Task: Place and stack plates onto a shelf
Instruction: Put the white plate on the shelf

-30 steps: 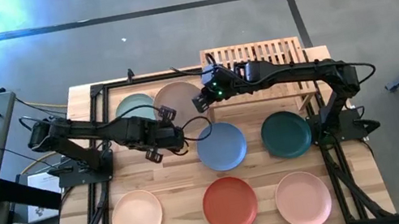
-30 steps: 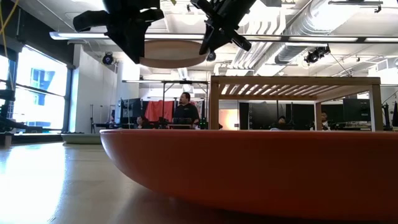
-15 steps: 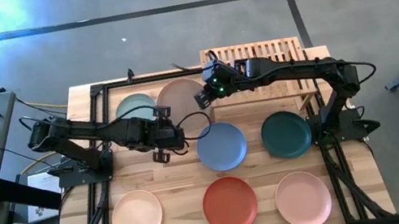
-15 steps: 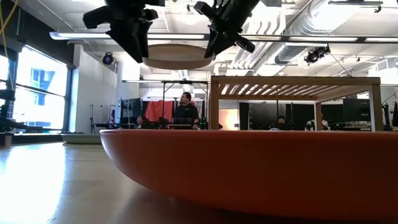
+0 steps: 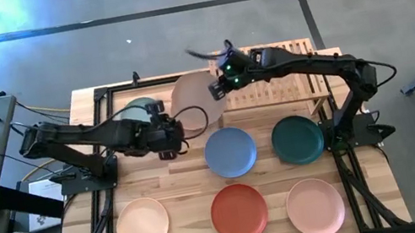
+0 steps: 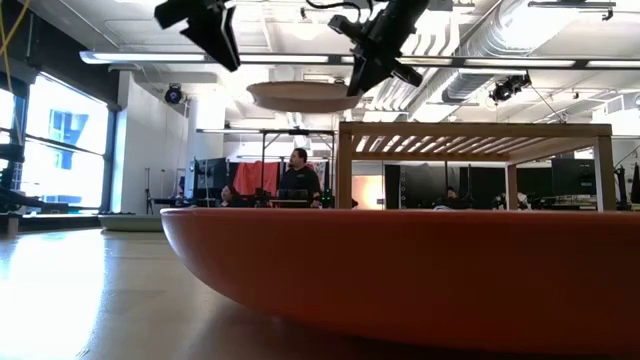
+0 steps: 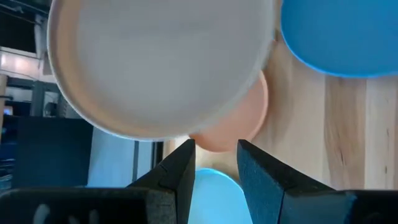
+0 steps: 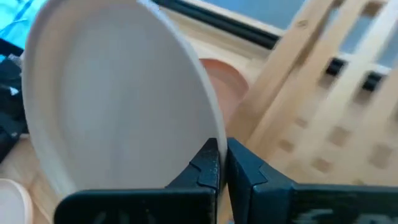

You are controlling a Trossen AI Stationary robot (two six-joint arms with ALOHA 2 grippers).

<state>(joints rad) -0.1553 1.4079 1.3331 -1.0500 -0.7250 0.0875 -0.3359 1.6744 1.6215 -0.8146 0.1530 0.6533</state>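
Observation:
My right gripper [image 5: 218, 89] is shut on a grey-beige plate [image 5: 193, 102], which is in the air just left of the light-wood slatted shelf [image 5: 276, 68]. In the low view the plate [image 6: 303, 96] hangs about level, higher than the shelf's top [image 6: 470, 132]. My left gripper [image 5: 180, 131] is open at the plate's near-left side, its fingertips [image 7: 185, 152] just short of the rim. A peach plate [image 7: 241, 118] lies on the table under the lifted one. My right gripper pinches the plate's rim [image 8: 213, 127] between its two fingers, on the side of the plate nearest the shelf. The fingers [image 6: 372, 62] slant down at it from above and from the right. The plate is lifted clear of the table and about level.
On the table lie a pale teal plate [image 5: 138, 109], a blue plate [image 5: 230, 151], a dark green plate [image 5: 297, 139], a cream plate [image 5: 143, 225], a terracotta plate [image 5: 239, 212] and a pink plate [image 5: 316, 207]. The terracotta plate [image 6: 420, 280] fills the low view's foreground.
My left gripper has come off the plate's left rim and risen a little. My right gripper has carried the plate toward the far edge and the shelf, and the plate stays about level.

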